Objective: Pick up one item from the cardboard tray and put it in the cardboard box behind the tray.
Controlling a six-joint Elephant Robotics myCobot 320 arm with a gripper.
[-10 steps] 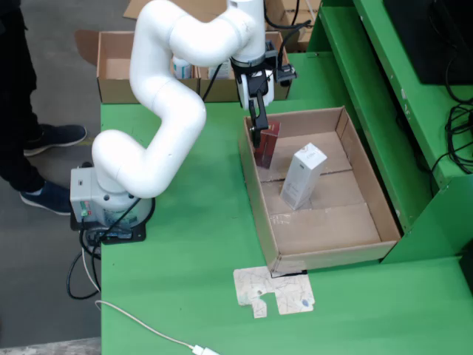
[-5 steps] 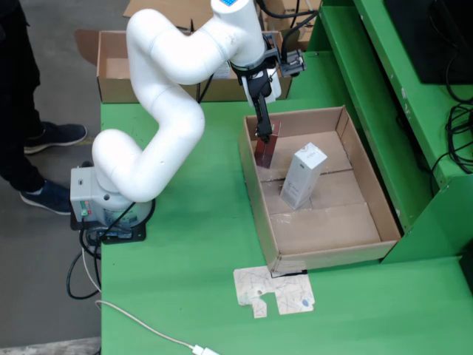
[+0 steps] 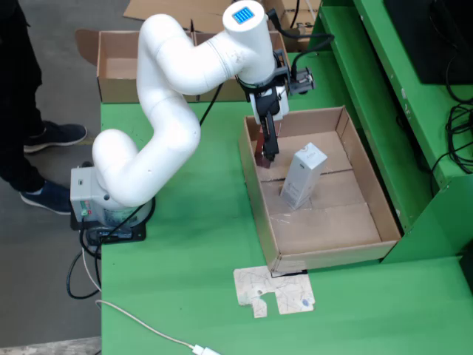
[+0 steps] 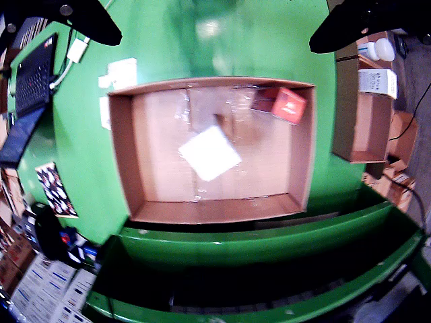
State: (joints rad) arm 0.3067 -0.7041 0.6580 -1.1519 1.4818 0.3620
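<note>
Two items sit in the cardboard tray (image 3: 369, 233) on my green worktop (image 3: 185, 244): an upright white carton (image 3: 303, 176) and a red box (image 4: 288, 104). My pincer (image 3: 270, 151) hangs over the red one near the worktop's far edge, probably lining up a grasp; I can't tell how wide its jaws are.

On the table (image 3: 192, 251), the cardboard tray (image 3: 255, 194) sits at about three o'clock from the arm's base (image 3: 92, 196) in the fixed view. Inside it, an upright carton (image 3: 303, 176) stands near the middle, and a small box (image 3: 262, 157) lies at its ten o'clock, by the tray's wall. The cardboard box (image 3: 118, 66) sits at the tray's eleven o'clock, at the table's far edge. A flat cardboard piece (image 3: 277, 290) lies at the tray's six o'clock.
</note>
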